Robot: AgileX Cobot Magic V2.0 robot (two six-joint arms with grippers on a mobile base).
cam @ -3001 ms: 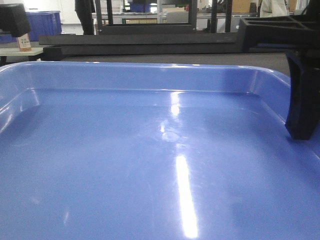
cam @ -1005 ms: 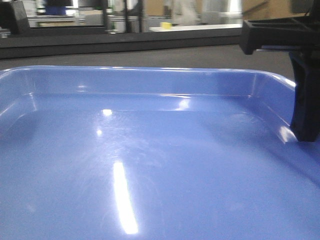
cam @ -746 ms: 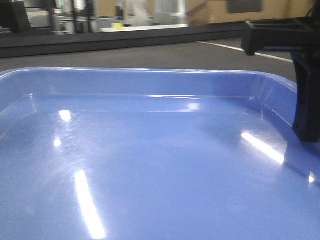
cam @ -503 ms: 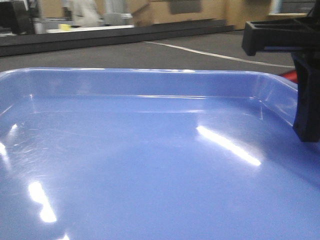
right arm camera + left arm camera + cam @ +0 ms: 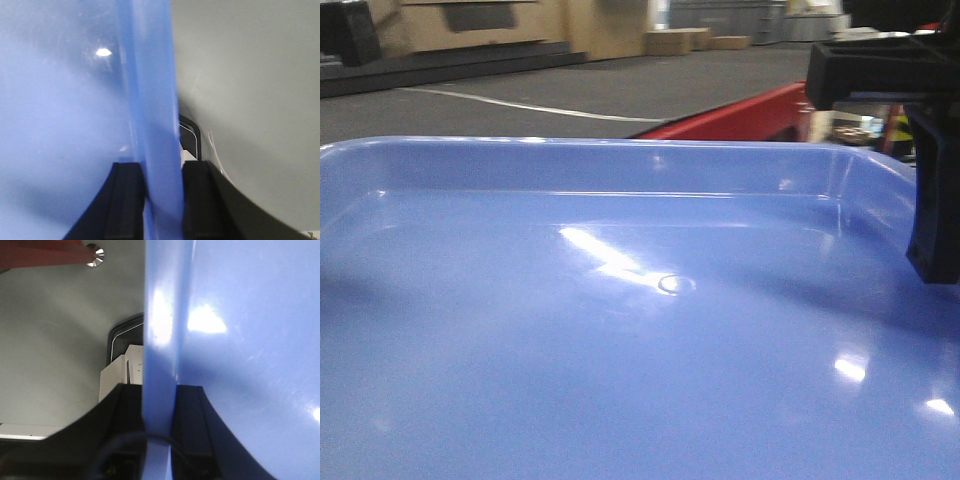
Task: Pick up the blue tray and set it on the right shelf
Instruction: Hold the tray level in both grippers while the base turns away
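The blue tray (image 5: 620, 330) fills the front view, held level in the air. My left gripper (image 5: 159, 410) is shut on the tray's left rim (image 5: 160, 340), one black finger on each side of the wall. My right gripper (image 5: 159, 185) is shut on the tray's right rim (image 5: 147, 90) in the same way; its black finger (image 5: 932, 200) shows at the right edge of the front view. The right shelf is out of view.
Beyond the tray lies a grey tabletop (image 5: 570, 90) with a white line. A red structure (image 5: 740, 118) stands at the back right. Cardboard boxes (image 5: 680, 40) and tan walls are far back. The robot base shows below the tray (image 5: 120, 375).
The background has swept sideways: dark tables and blue bins have gone, and a grey tabletop, a red structure and boxes have come in. The tray and both grippers keep their hold unchanged.
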